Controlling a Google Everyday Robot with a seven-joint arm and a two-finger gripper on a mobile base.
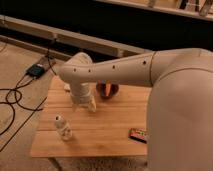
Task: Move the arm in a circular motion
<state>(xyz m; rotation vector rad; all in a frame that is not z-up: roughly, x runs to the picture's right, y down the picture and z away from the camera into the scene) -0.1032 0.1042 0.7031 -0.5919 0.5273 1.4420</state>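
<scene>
Here, the arm (115, 75) stretches leftward over the wooden counter (110, 145), its hand (84, 105) pointing down.

The hand hangs low over the counter's left half, between a small clear bottle (62, 127) in front and a reddish-brown round object (107, 90) behind. It is partly open, and nothing shows in it. The thing to move is the arm itself, thick, rigid and probably heavy, so nothing needs taking hold of and the circle is a free sweep from the joints. The bottle looks light and easily toppled, and a dark snack packet (139, 134) lies near the front edge, so the sweep is best kept above both.
</scene>
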